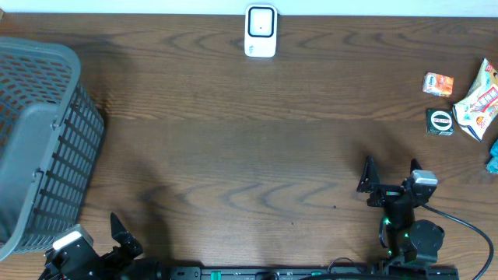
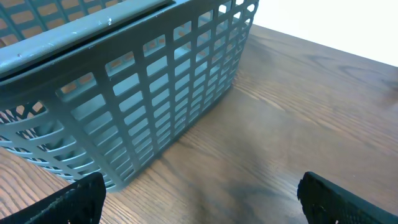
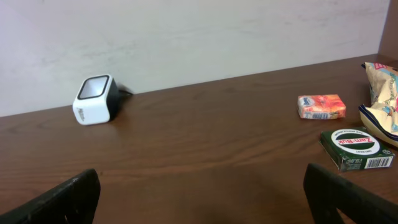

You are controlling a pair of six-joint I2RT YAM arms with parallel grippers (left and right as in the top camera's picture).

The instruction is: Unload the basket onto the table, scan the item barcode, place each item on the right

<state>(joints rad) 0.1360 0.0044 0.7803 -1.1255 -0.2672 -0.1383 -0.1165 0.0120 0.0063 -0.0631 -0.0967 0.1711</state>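
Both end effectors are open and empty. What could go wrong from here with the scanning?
The green box lies close to the snack bag; the right end effector might knock the bag while grasping. The scanner stands far from it, so the box could slip on the way.

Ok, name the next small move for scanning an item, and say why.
Probably swing the right end effector toward the green rectangular cardboard box: its jaws stand open and empty, that box lies nearest it, and nothing sits before the white plastic barcode scanner.
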